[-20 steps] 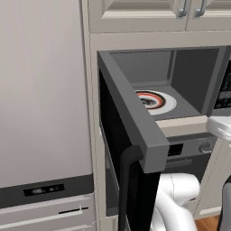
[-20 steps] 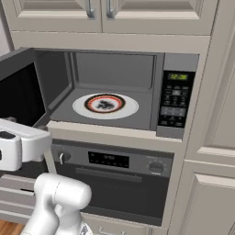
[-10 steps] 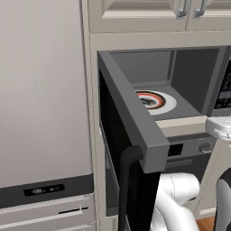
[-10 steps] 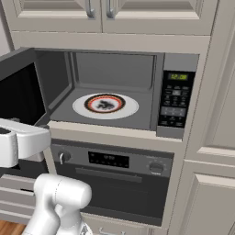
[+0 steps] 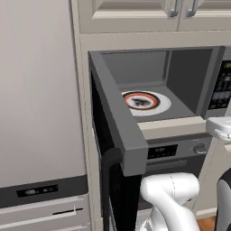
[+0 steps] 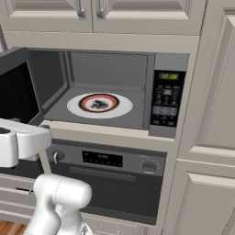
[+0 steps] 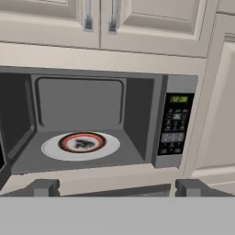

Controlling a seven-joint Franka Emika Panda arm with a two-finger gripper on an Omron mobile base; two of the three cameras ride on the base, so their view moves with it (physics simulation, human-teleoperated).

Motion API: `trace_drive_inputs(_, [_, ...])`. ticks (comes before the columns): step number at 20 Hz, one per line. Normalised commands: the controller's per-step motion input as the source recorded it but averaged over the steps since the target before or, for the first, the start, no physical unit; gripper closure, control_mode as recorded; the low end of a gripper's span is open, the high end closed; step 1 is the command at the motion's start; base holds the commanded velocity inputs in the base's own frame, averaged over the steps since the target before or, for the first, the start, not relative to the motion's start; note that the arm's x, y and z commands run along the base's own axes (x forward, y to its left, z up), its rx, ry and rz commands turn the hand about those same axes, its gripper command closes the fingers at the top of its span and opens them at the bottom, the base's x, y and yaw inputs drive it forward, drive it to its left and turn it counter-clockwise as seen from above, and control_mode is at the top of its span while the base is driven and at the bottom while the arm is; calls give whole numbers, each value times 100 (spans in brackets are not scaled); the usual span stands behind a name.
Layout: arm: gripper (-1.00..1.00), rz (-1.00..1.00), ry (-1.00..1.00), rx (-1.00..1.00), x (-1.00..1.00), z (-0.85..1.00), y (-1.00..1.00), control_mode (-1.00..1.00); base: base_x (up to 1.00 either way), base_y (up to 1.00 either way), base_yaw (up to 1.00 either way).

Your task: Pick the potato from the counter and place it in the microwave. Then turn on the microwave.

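The microwave (image 6: 110,69) (image 5: 189,76) (image 7: 82,101) stands open, its door (image 5: 118,128) (image 6: 16,89) swung out to the left. On its floor lies a white plate (image 7: 51,148) (image 6: 75,106) (image 5: 162,103) with a red-and-black ring. A small dark patch, a flat printed design and not the potato, is at the plate's centre. My gripper (image 7: 118,188) hangs in front of the cavity, outside it and below its floor level. It is open, fingertips (image 7: 46,187) wide apart, nothing between them.
The keypad (image 7: 176,124) (image 6: 166,98) sits right of the cavity. An oven (image 6: 110,160) with knobs and a display is below. Cabinet doors (image 7: 98,20) hang above, and a tall pale panel (image 5: 36,113) stands left of the open door.
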Motion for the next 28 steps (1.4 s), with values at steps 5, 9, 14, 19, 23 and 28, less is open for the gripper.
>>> trace_drive_inputs(5, [-100, 0, 0, 0, 0, 0, 0, 100, 0, -53, 2])
trace_drive_inputs(9, [-100, 0, 0, 0, 0, 0, 0, 100, 0, -61, 5])
trace_drive_inputs(14, [-100, 0, 0, 0, 0, 0, 0, 100, 0, -67, 5])
trace_drive_inputs(19, [-100, 0, 0, 0, 0, 0, 0, 100, 0, -61, 1])
trace_drive_inputs(23, [-100, 0, 0, 0, 0, 0, 0, 100, 0, -42, -13])
trace_drive_inputs(28, [-100, 0, 0, 0, 0, 0, 0, 100, 0, -12, -31])
